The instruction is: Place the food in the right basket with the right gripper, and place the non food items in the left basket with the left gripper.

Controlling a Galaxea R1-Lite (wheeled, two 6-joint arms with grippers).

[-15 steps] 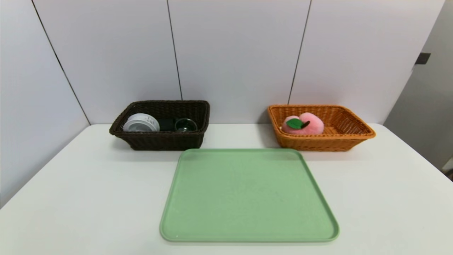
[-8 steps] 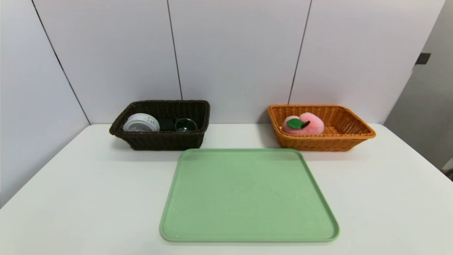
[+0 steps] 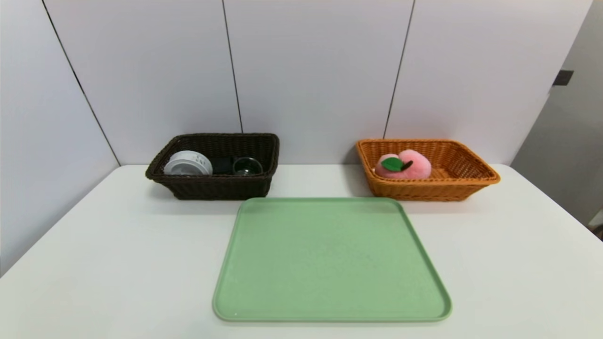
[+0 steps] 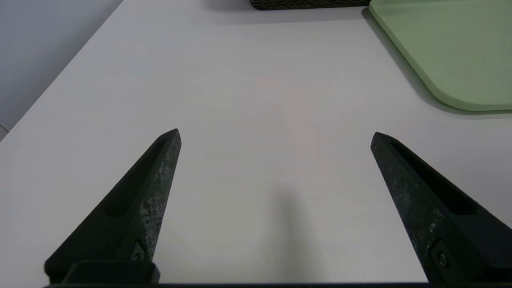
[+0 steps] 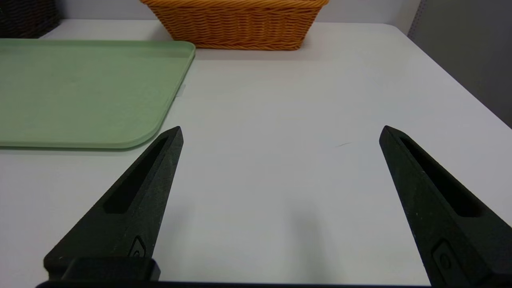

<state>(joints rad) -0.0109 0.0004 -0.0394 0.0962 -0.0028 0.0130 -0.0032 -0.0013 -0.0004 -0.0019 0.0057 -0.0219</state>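
Pink plush peach [image 3: 404, 165] is seen in the orange basket [image 3: 466, 181]; left gripper [image 4: 275, 134] and right gripper [image 5: 281, 131] are spread wide, holding nothing; a cup, probably glass [image 3: 247, 165], lies in the dark brown basket [image 3: 216, 187].

- Left pincer [image 4: 276, 134]: fingers [image 4: 160, 176] spread wide, nothing between them, held low and pointing level.
- Right pincer [image 5: 280, 132]: fingers [image 5: 156, 176] equally wide apart, empty, same level pose.

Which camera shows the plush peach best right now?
The head view: the peach lies in plain sight inside the orange basket. The right wrist view shows only that basket's outer wall, hiding its contents. The left wrist view shows neither.
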